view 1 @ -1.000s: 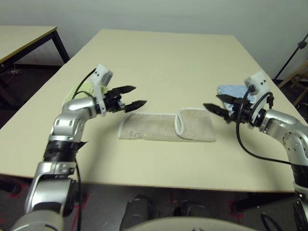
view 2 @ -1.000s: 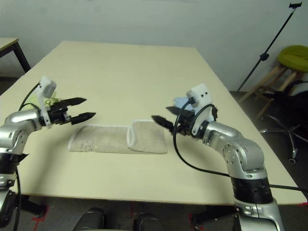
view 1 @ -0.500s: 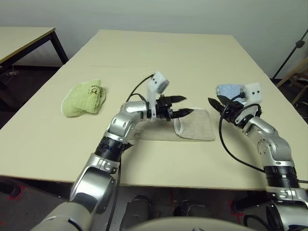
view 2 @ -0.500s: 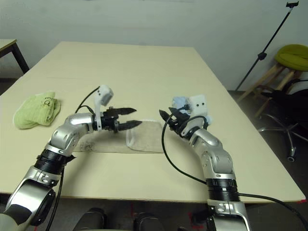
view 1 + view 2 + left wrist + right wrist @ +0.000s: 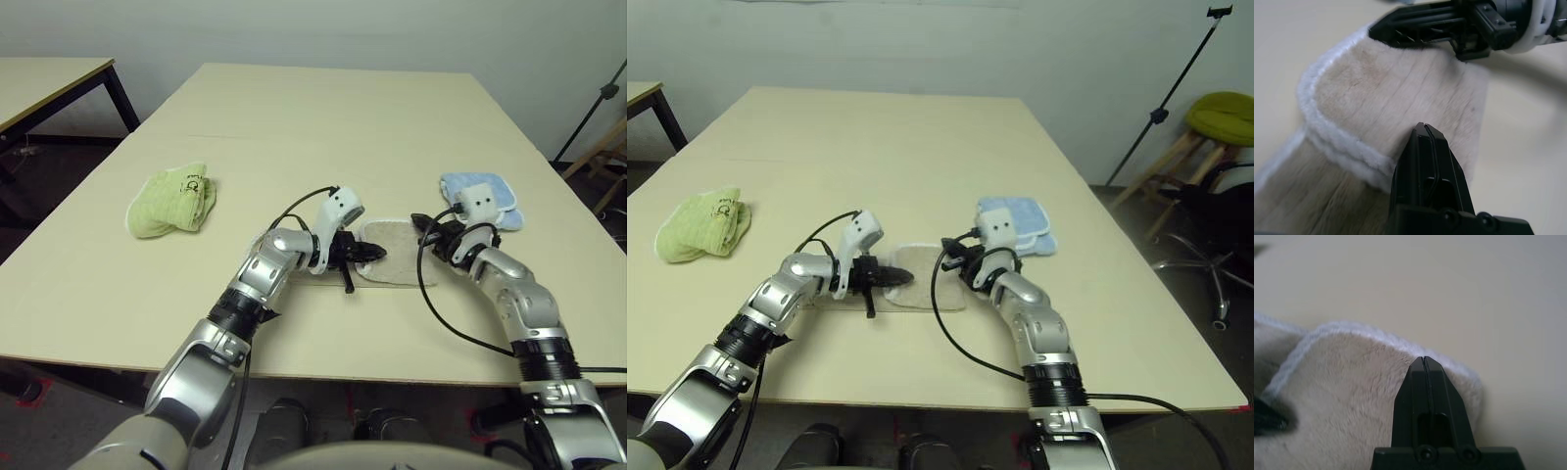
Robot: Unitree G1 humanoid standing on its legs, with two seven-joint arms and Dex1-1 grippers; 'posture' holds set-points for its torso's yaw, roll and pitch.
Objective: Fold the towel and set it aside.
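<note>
Right, both arms are down at the beige terry towel with the white stitched edging [image 5: 397, 257], which lies flat near the front edge of the pale wooden table [image 5: 323, 117], partly folded, one end doubled over onto the rest. The left gripper [image 5: 367, 251] reaches across from the left and sits low over the folded flap; in its wrist view its two black fingers [image 5: 1427, 166] are pressed together with nothing between them, the tips resting at the white hem. The right gripper [image 5: 427, 226] comes in from the other end, right at the towel's far right edge, and its fingers [image 5: 1426, 391] are closed tight too, on no cloth that I can see.

Now, how will this thing handle? Soft, limp and light, I'd say: thick pile, no stiffness, so it will sag and drape wherever it isn't held. Terry grips well, so slipping seems unlikely, but pinching one layer alone could peel the fold open. Best hold, to my eye, is the stitched hem at the corners, taking both layers of the doubled end together.

Off to the side, a small lime green folded towel [image 5: 173, 201] sits on the left, a light blue folded towel [image 5: 490, 196] behind the right arm, both well apart from the work.
</note>
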